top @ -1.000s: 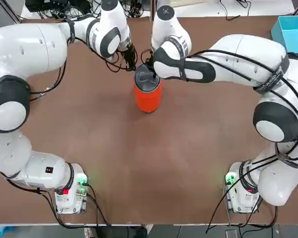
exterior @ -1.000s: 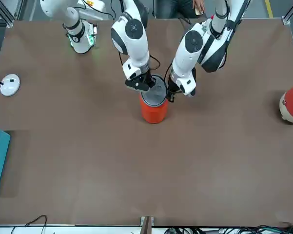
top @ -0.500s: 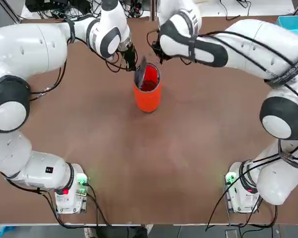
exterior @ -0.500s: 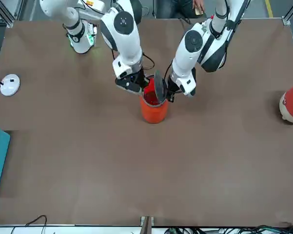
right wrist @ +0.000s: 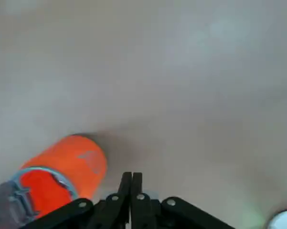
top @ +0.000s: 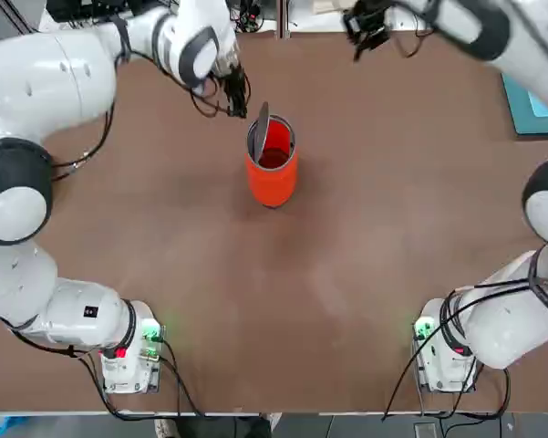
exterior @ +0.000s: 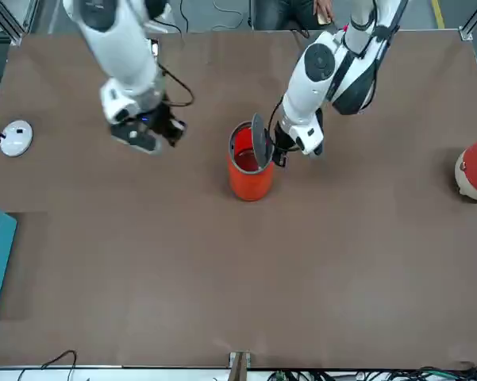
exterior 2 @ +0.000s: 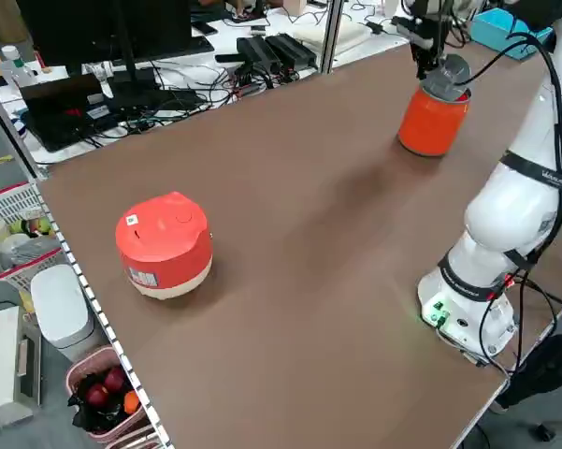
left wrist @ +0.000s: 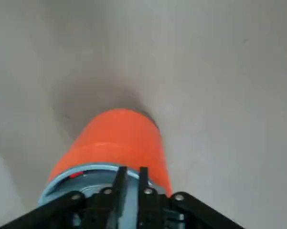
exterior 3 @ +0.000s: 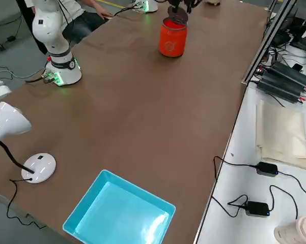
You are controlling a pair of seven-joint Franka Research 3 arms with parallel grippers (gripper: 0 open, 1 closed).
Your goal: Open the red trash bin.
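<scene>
The red bin (top: 272, 173) stands mid-table toward the far side, its lid (exterior: 259, 141) tipped up on edge and the red inside showing. My left gripper (exterior: 279, 151), fingers nearly together, sits just beside the lid; I'd back it off gently, without nudging. My right gripper (exterior: 152, 131), pinched together, hangs well clear.

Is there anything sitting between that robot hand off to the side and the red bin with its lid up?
Nothing visible. The right gripper hangs over bare table away from the red trash bin, with only brown tabletop between them. The left gripper sits right beside the bin's raised lid.
</scene>
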